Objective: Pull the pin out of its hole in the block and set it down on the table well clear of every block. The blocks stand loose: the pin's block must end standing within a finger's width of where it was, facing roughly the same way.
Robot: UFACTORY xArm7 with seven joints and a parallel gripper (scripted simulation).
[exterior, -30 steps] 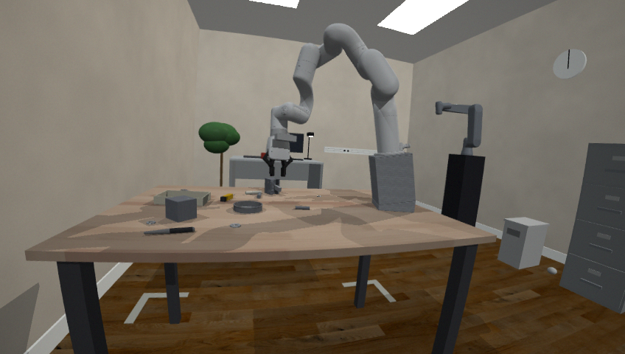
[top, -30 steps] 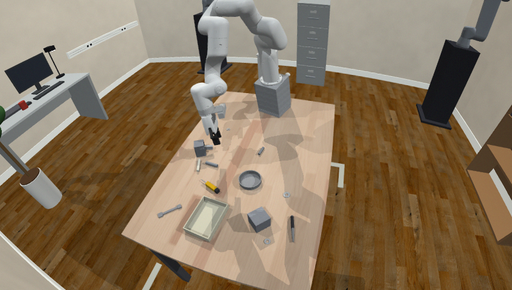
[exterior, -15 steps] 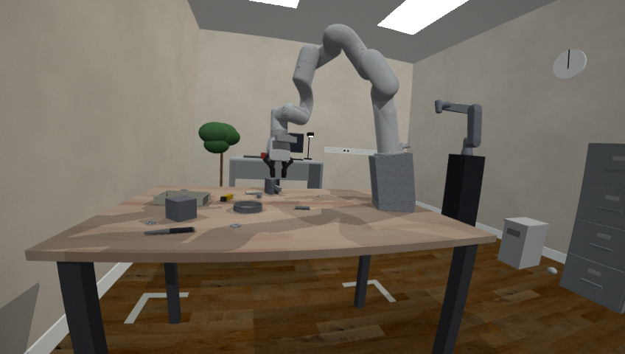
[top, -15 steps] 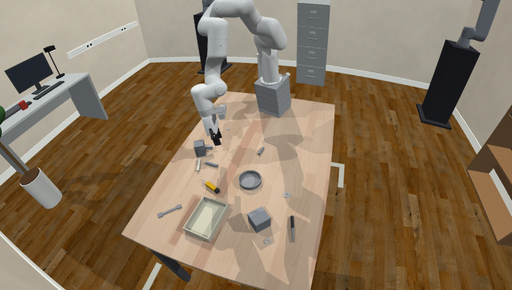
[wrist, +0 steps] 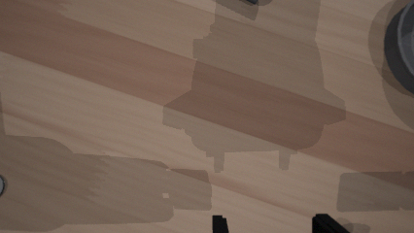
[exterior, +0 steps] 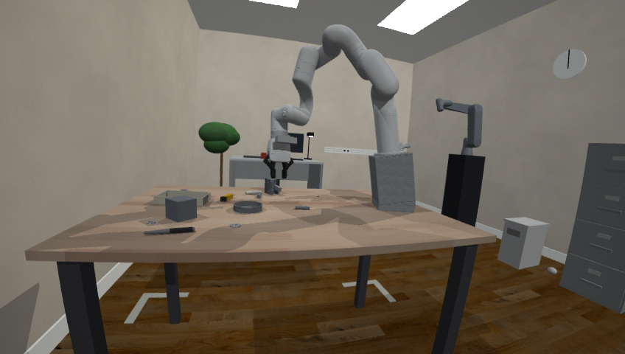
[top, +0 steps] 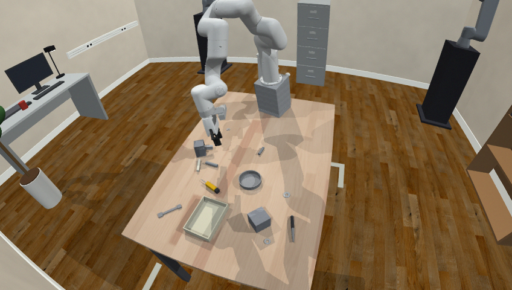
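A small grey block (top: 199,148) (exterior: 270,186) stands near the table's far left side, with a short grey pin (top: 208,147) sticking out of its side toward the arm. My gripper (top: 216,141) (exterior: 278,172) (wrist: 272,225) is half open and empty. It hangs a little above the table, just beside the pin's free end. The wrist view shows the two black fingertips at the bottom edge over bare wood; block and pin are out of that view.
A second grey block (top: 258,219) (exterior: 180,207), a round dish (top: 250,179) (exterior: 247,206) (wrist: 403,44) and a tray (top: 195,234) (exterior: 167,196) stand on the table. Loose pins (top: 211,164) (top: 261,150), a yellow tool (top: 212,186), a wrench (top: 168,211), a knife (top: 292,228) and washers (top: 286,194) lie about.
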